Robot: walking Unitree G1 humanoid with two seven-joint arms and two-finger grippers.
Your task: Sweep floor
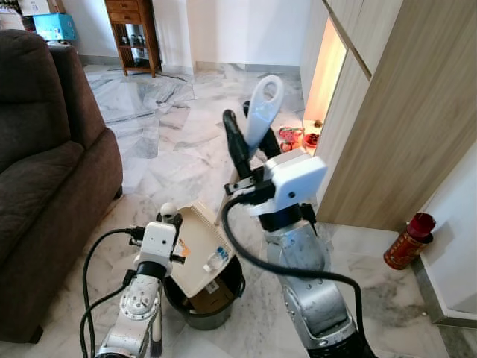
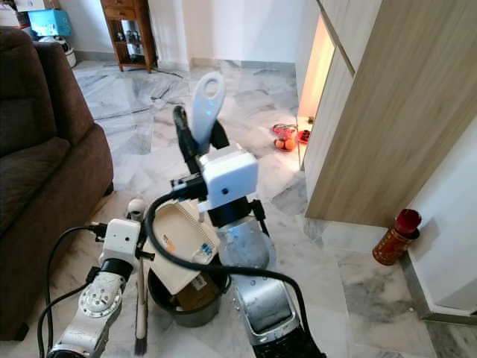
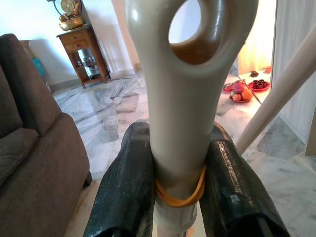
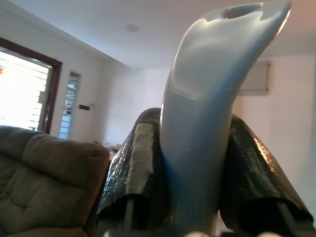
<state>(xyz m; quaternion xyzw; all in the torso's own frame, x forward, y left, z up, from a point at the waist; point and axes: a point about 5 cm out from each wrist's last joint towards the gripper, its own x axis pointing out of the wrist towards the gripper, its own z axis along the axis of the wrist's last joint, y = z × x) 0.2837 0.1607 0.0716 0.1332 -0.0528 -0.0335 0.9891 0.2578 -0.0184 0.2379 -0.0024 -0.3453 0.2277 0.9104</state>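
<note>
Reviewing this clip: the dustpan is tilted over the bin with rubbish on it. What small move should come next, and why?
Probably the right gripper, shut on the pale blue-white dustpan handle, should lift that handle a little higher to steepen the cream dustpan tray. A small clear plastic bottle lies on the tray above the dark round bin, so more tilt should slide it in. The left gripper holds the beige broom handle.

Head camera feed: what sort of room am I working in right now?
Most likely a home living room. A brown sofa stands on a polished marble floor, a small wooden side cabinet sits against the far wall, and tall wood-panelled cupboards line the robot's right side.
</note>
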